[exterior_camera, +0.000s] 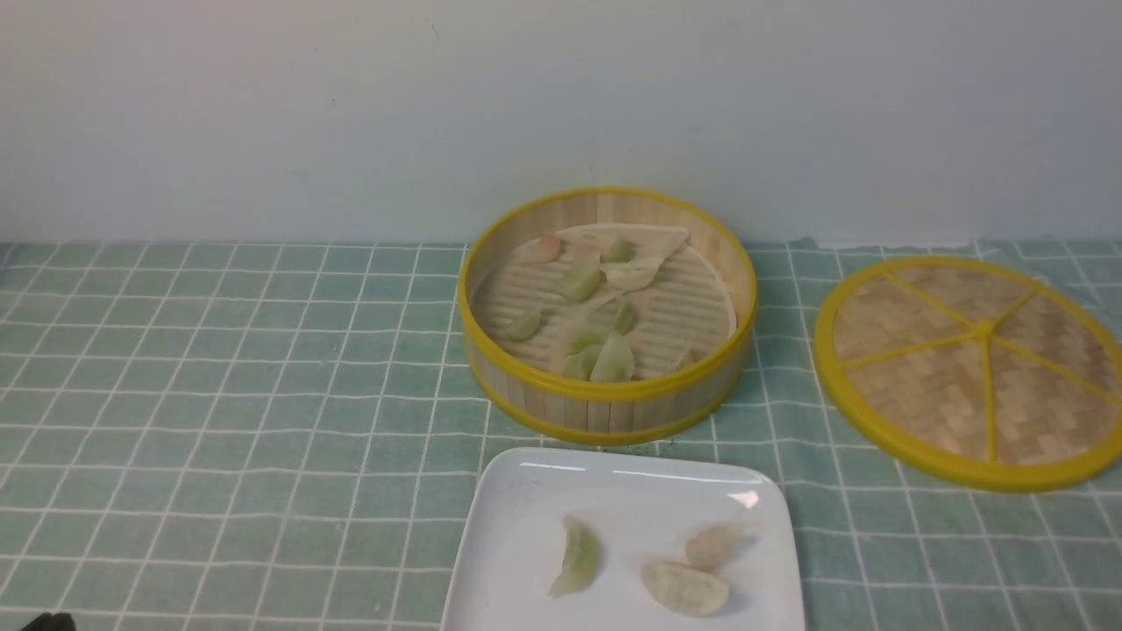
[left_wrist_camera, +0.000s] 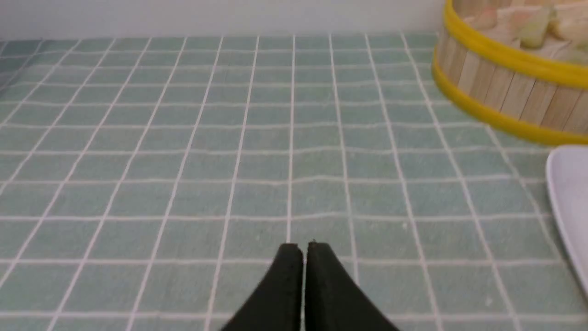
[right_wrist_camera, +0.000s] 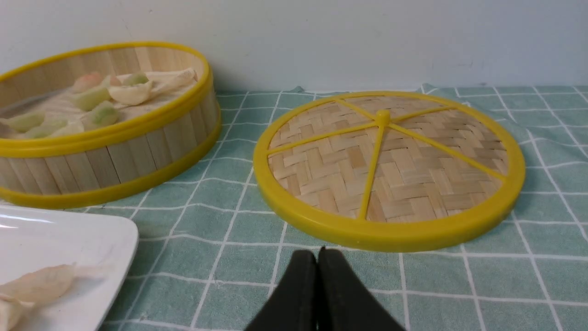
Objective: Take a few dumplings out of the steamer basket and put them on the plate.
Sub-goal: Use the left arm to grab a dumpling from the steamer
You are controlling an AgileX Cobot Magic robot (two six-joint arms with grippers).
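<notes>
On the front view, hazard first: the dumplings (exterior_camera: 580, 282) left in the steamer basket (exterior_camera: 605, 392) are lying partly bunched, and several are touching near the front wall. A pinch there is risking a double pickup, or a finger knocking the yellow rim. Their soft translucent skins are probably clinging to the liner sheet (exterior_camera: 653, 238) and could tear on lifting.

Contents: the basket is holding roughly nine pieces, mostly green, with one pinkish at the back. The plate (exterior_camera: 526, 491) is sitting just beside the basket on the robot's side. It is carrying a green dumpling (exterior_camera: 577, 557), a pinkish dumpling (exterior_camera: 712, 543) and a whitish dumpling (exterior_camera: 685, 587). The lid (exterior_camera: 969, 372) is lying flat on the bench (exterior_camera: 219, 394) to the right. A dark sliver (exterior_camera: 48, 622) at the lower left corner may be part of the left arm, but too little is showing to say.

On the left wrist view, the left pincer (left_wrist_camera: 304, 248) is hovering over the checked cloth (left_wrist_camera: 183, 161), tips pressed together and carrying nothing. The basket wall and the plate edge are showing off to one side.

On the right wrist view, the right pincer (right_wrist_camera: 317, 257) is likewise shut on nothing and is sitting near the lid's rim. A careless swing toward the basket could be clipping the lid.
</notes>
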